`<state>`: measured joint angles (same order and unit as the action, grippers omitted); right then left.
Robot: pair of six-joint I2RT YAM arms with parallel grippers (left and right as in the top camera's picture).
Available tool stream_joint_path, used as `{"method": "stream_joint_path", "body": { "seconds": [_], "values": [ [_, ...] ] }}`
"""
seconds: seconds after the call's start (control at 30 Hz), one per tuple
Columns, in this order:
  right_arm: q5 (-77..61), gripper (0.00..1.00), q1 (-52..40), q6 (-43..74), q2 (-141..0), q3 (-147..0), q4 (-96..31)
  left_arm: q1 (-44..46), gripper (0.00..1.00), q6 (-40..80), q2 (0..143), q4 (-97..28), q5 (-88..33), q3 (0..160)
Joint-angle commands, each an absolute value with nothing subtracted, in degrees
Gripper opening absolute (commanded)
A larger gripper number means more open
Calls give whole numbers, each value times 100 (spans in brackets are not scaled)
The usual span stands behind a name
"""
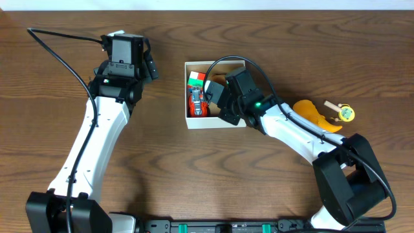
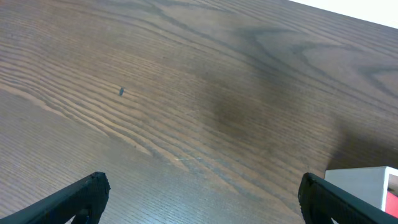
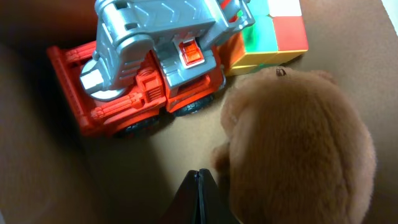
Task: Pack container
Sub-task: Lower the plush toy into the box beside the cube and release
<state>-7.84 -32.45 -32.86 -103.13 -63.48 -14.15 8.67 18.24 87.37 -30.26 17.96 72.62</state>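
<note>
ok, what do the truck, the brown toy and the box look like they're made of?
The truck looks like hard moulded plastic: glossy red and silver, crisp edges, highlights. The brown toy looks like plush fabric: matte, fuzzy, soft outline; its filling can't be seen. The box is probably cardboard: white outside, matte tan inside, thin straight walls.

A square, shallow, white-walled cardboard container (image 1: pixel 189 123) sits near the middle of a dark wooden table (image 1: pixel 162 168). Inside, a red-and-grey plastic toy truck (image 3: pixel 149 74) lies along its left wall. A multicoloured plastic cube (image 3: pixel 273 31) sits just behind the truck in the far left corner, and a brown plush toy (image 3: pixel 305 149) lies right of both. Outside, well to the container's right, lie a yellow-orange curved toy (image 1: pixel 317 116) and, just beyond it, a small rattle drum with a wooden handle.
</note>
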Motion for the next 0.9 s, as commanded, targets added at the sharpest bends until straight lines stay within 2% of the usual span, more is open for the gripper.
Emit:
{"method": "stream_joint_path", "body": {
  "seconds": [0.0, 0.53, 0.67, 0.87],
  "values": [
    [-657, 1, -3065, -3459, -10195, -6375, -1361, 832, 98, 1855, 8715, -3041, 1809, 7347],
    [-816, 1, -2803, -3216, -10195, -6375, -821, 832, 98, 1855, 8715, -3044, 1809, 7347],
    [-1212, 8, -2912, -3166, -10193, -6377, -792, 832, 98, 1855, 8715, -3041, 1809, 7347],
    [-585, 1, -2998, -2565, -10186, -6377, -189, 832, 98, 1855, 8715, -3041, 1809, 7347]
  ]
}}
